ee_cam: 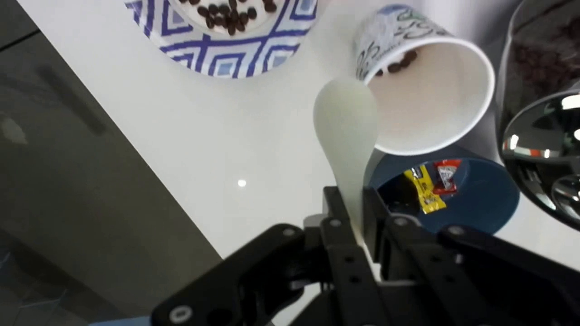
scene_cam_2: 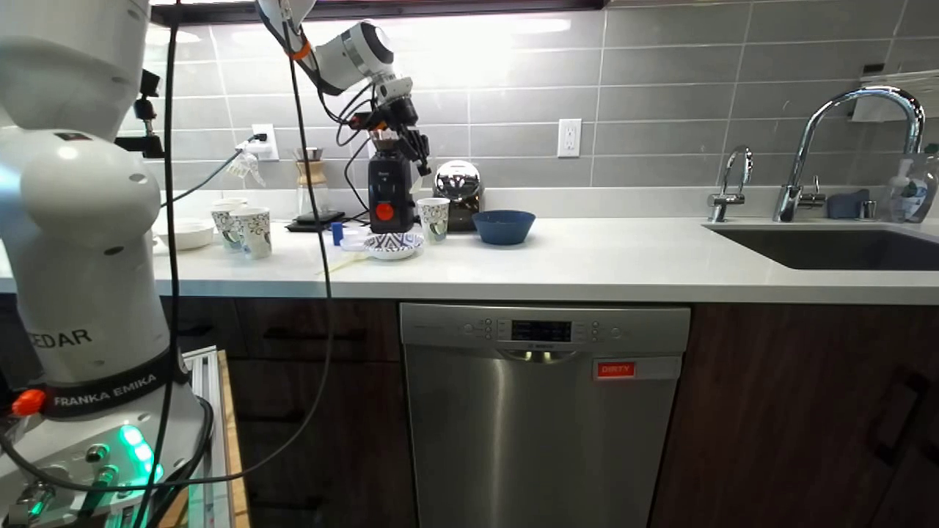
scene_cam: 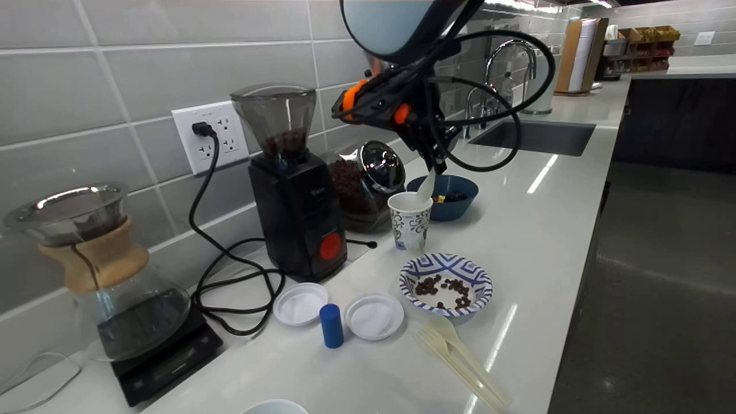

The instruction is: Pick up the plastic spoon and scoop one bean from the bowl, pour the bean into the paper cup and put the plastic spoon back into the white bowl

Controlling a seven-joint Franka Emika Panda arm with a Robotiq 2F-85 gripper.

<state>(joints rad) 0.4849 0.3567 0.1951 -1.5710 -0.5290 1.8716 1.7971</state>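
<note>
In the wrist view, the gripper [ee_cam: 350, 198] is clamped on the handle of the plastic spoon [ee_cam: 345, 113], so the pick-up is done. I see no bean on the spoon's visible face. Close by it the paper cup [ee_cam: 442, 102] has a few dark beans [ee_cam: 394, 68] inside — more than the single one asked for — so I'd judge the scooping and pouring finished. The white bowl [ee_cam: 224, 68], shallow and blue-patterned, holds many more. The dark blue bowl [ee_cam: 489, 194] has wrapped packets [ee_cam: 427, 192] in it and something dark I can't make out; I take the white bowl to be the one for scooping.

In an exterior view the spoon hangs head-down at the mouth of the upright cup; whether its tip dips inside I can't tell. The white bowl sits near the cup, a fork [scene_cam: 435, 343] and a spare spoon [scene_cam: 444, 328] lying just beside it on the counter [scene_cam: 517, 259].

In an exterior view the end of the arm [scene_cam_2: 345, 62] reaches over toward the cup, and the spoon is only a pale fleck just above the rim. What's left, by my reading: let go of the spoon at the cup.
</note>
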